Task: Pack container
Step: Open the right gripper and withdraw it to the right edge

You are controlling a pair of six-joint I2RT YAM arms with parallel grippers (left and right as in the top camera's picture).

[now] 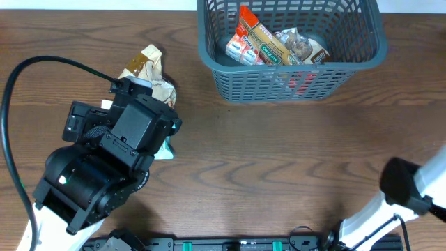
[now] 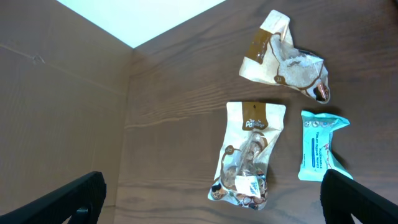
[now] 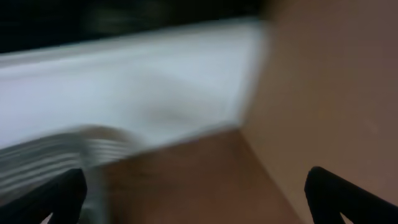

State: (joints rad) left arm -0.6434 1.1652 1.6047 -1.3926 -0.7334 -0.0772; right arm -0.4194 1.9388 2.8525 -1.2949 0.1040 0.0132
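Container (image 1: pixel 293 77) is sitting well apart; left gripper (image 2: pixel 211 186), jaws gaping, is hovering near snack pouch (image 2: pixel 249 155) and teal packet (image 2: pixel 320 146), probably risking grabbing both.

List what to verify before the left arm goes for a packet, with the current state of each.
1. Left gripper open and empty: ok.
2. Cream packet lies flat below it, apart from the crumpled beige packet and the light blue packet: ok.
3. Container has bare floor left beside the packets in it: ok.
4. Right arm away from the container and the left arm: ok.
5. Right gripper open: ok. Its view is blurred, so its surroundings: cannot tell.
6. Left gripper's height above the cream packet: still high.
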